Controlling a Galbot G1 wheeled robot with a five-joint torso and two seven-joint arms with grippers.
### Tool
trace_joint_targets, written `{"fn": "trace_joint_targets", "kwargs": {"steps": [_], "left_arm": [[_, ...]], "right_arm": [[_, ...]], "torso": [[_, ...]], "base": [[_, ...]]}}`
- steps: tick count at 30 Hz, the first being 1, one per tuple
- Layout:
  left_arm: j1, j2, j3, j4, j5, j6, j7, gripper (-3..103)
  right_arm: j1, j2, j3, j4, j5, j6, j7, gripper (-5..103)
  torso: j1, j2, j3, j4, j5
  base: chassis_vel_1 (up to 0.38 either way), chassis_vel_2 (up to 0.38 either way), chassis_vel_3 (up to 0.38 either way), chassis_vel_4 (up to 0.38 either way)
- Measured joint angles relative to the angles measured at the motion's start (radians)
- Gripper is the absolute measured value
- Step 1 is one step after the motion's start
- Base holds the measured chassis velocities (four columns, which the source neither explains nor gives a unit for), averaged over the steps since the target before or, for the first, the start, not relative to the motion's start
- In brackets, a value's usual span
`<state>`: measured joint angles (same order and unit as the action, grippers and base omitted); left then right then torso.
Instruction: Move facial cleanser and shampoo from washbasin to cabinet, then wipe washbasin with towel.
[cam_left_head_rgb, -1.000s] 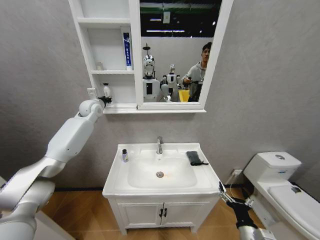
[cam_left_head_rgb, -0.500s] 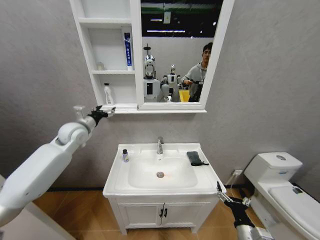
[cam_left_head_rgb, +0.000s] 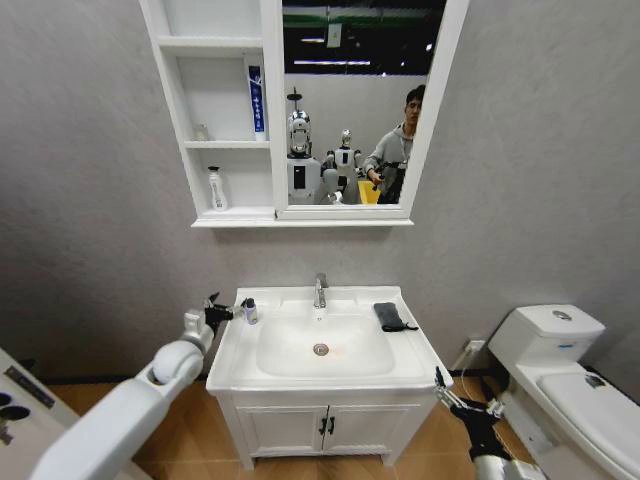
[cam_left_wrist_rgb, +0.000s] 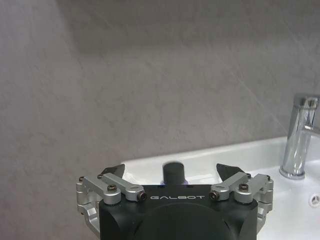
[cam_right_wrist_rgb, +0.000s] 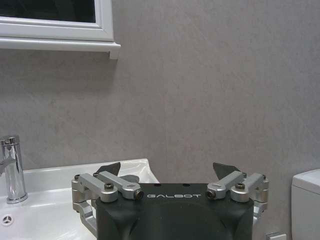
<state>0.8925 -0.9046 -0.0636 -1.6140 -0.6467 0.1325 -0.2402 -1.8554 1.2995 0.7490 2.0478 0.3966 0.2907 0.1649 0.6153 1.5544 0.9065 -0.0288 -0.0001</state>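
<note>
Washbasin (cam_left_head_rgb: 300, 375) holding small dark-capped bottle (cam_left_head_rgb: 250, 311) at back-left corner | white bottle (cam_left_head_rgb: 213, 189) already sitting in cabinet (cam_left_head_rgb: 168, 120) lower niche | left gripper (cam_left_head_rgb: 222, 312) dropping from cabinet, fingers spread, lining up on small bottle | right gripper (cam_left_head_rgb: 444, 385) idling spread by front-right corner | towel (cam_left_head_rgb: 390, 316) lying untouched.

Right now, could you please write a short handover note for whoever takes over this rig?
Left hand: open, level with the washbasin top at its left rear corner, lined up on the small dark-capped bottle standing there.
Right hand: open, empty, parked low by the washbasin's front right corner.
Done: a white bottle stands in the lowest niche of the cabinet.
Left: shelve the small bottle, then wipe the washbasin with the towel, which lies folded right of the tap.
</note>
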Motion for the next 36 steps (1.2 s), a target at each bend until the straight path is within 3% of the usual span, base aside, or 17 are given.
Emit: {"fn": "trace_joint_targets", "kwargs": {"steps": [10, 14, 29, 31, 36], "left_arm": [[-0.068, -0.169, 0.013, 0.216, 0.075, -0.076, 0.011, 100], [-0.074, -0.21, 0.0, 0.286, 0.103, -0.111, 0.007, 98], [-0.177, -0.313, 0.005, 0.47, 0.135, -0.154, 0.039, 97], [-0.188, -0.323, 0.005, 0.489, 0.138, -0.156, 0.039, 94], [-0.21, -0.342, 0.007, 0.52, 0.122, -0.158, 0.044, 72]], "right_arm": [[-0.017, -0.004, 0.028, -0.002, 0.016, 0.004, -0.001, 100], [-0.019, -0.003, 0.04, -0.007, 0.026, 0.006, -0.002, 100], [-0.024, -0.011, 0.058, -0.02, 0.032, 0.011, -0.002, 100], [-0.025, -0.009, 0.059, -0.023, 0.032, 0.012, -0.002, 100], [-0.031, -0.007, 0.071, -0.038, 0.036, 0.023, -0.005, 100]], "torso": [[0.0, 0.0, 0.0, -0.0001, 0.0003], [0.0, 0.0, 0.0, 0.0001, 0.0002], [0.0, 0.0, 0.0, 0.0, 0.0002], [0.0, 0.0, 0.0, 0.0, 0.0003], [0.0, 0.0, 0.0, -0.0001, 0.0002]], "base": [[0.0, 0.0, 0.0, 0.0], [0.0, 0.0, 0.0, 0.0], [0.0, 0.0, 0.0, 0.0], [0.0, 0.0, 0.0, 0.0], [0.0, 0.0, 0.0, 0.0]]}}
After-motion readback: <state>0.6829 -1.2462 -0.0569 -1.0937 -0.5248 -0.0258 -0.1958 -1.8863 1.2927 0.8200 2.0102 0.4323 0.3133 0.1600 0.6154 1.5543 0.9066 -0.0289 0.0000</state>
